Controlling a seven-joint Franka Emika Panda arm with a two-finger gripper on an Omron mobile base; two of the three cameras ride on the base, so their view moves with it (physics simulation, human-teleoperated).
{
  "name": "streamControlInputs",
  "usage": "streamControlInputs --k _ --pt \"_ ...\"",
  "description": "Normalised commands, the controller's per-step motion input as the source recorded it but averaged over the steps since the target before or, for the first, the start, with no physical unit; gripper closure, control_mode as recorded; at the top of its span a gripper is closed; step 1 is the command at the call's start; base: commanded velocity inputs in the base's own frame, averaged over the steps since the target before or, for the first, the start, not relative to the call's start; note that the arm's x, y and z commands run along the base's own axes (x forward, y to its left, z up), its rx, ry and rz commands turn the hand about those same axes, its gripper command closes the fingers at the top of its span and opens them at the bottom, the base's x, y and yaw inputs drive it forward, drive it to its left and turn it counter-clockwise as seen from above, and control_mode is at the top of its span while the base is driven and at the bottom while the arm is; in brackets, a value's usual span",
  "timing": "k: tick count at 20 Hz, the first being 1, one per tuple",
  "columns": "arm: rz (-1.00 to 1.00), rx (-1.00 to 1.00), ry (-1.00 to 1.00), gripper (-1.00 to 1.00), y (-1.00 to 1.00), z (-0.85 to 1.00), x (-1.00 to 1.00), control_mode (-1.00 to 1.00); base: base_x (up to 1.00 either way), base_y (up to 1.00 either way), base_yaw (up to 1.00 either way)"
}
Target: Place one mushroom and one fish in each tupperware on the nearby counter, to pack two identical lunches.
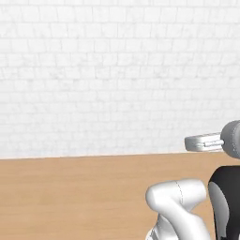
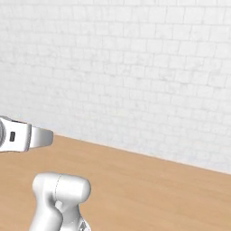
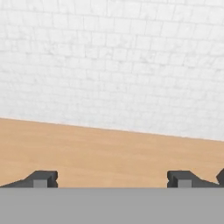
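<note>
Your tool (image 3: pixel 112 179) has its two fingertips (image 3: pixel 42 179) spread wide with nothing between them, aimed at a white brick wall (image 3: pixel 113 65) above light wooden floor (image 3: pixel 109 153). I cannot tell where the tupperwares are.

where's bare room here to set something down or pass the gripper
The light wooden surface lies bare from the white brick wall down to the open gripper, with nothing between its fingers. The only crowding is the robot's own arm in the base views.
</note>
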Motion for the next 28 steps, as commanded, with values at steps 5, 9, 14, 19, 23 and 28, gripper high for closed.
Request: streamControlInputs --k 5,9,14,19,23,28 --pt "0.00 0.00 0.00 -1.00 0.00 0.00 0.00 1.00 1.00 0.80 -0.27" --pt "0.00 0.00 0.00 -1.00 0.00 0.00 0.00 1.00 0.84 0.35 -0.63" --pt "0.00 0.00 0.00 -1.00 0.00 0.00 0.00 1.00 0.38 0.15 -0.84" --pt "0.00 0.00 0.00 -1.00 0.00 0.00 0.00 1.00 0.38 0.15 -0.87" --pt "0.00 0.00 0.00 -1.00 0.00 0.00 0.00 1.00 0.66 0.31 -0.80" --pt "0.00 0.00 0.00 -1.00 0.00 0.00 0.00 1.00 0.87 0.54 -0.72"
